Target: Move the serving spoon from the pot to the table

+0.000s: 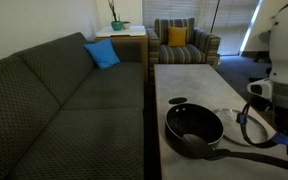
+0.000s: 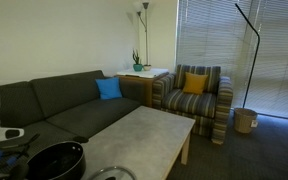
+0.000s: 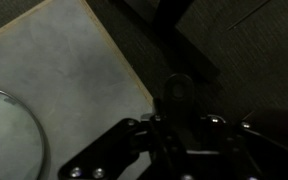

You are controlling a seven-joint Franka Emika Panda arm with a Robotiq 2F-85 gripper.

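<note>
The pot [image 1: 194,124] is being shown on the near end of the worktop [image 1: 184,80] in both ext. views, dark inside facing up. A slim dark shape, prob. the serving spoon [image 1: 229,154], is being seen at the pot's front rim in an ext. view: broad end by the rim, thin handle running off toward the robot arm [image 1: 284,60] at the frame edge. It is being held by the handle in the gripper. A round glass lid [image 2: 109,174] is being seen lying flat on the worktop just beside the pot.

In the wrist view the gripper [image 3: 176,125] is being shown as a dark mass at the bottom, hanging over dark carpet [image 3: 244,50] beside the worktop's corner; the lid's edge is being caught at the left. A rounded dark piece is being seen just ahead of the gripper, the end of the spoon's handle. Gripper state: clenched on the spoon's handle.

Behind, a dark sofa [image 1: 64,95] w/ a blue cushion [image 1: 102,54] is being seen alongside the worktop, & a striped armchair [image 1: 184,45] at its far end.
</note>
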